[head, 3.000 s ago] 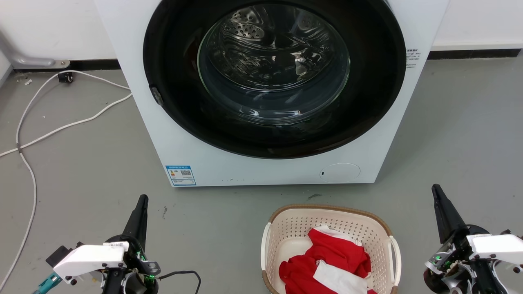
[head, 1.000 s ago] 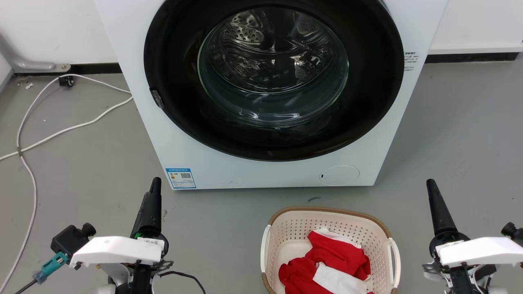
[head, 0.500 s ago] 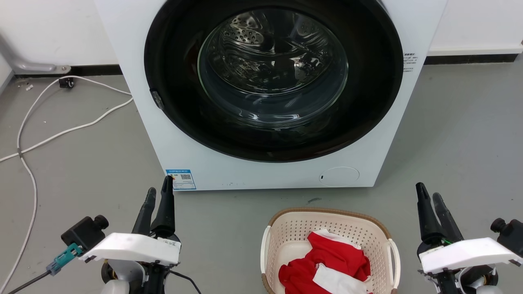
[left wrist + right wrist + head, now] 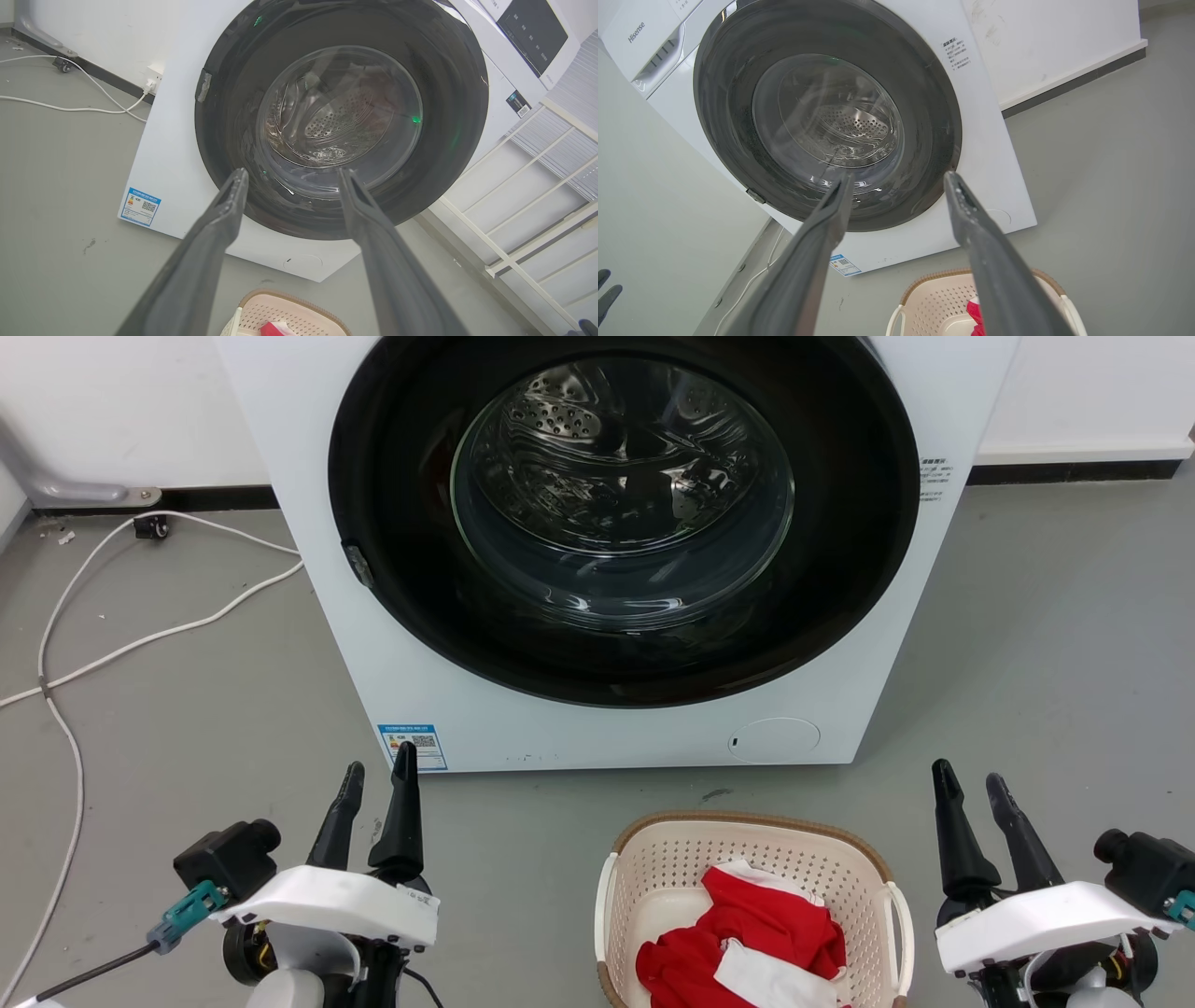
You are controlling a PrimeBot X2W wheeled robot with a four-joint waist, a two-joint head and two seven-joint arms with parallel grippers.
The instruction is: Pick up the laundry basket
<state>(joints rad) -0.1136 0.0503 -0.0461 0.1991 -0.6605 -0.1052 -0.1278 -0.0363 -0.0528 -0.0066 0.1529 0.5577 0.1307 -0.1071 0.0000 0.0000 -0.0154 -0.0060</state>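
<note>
The laundry basket (image 4: pixel 668 868), cream perforated plastic with a brown woven-look rim and white loop handles, sits on the floor just in front of the washing machine, at the bottom centre of the head view. Red and white clothing (image 4: pixel 747 933) lies in it. My left gripper (image 4: pixel 379 763) is open and empty, well to the left of the basket with its fingers pointing at the machine. Open and empty too, my right gripper (image 4: pixel 968 775) stands just right of the basket. The basket's far rim (image 4: pixel 299 298) shows below the left gripper (image 4: pixel 292 172), and the basket (image 4: pixel 934 301) shows under the right gripper (image 4: pixel 899 176).
A white front-loading washing machine (image 4: pixel 616 737) with a shut round glass door stands right behind the basket. White cables (image 4: pixel 56 663) trail over the grey floor at the left. A white rack (image 4: pixel 514 261) stands beside the machine in the left wrist view.
Both grippers have gone from shut to open. The left one has moved right and the right one left, each closer to the basket. The basket has not moved.
</note>
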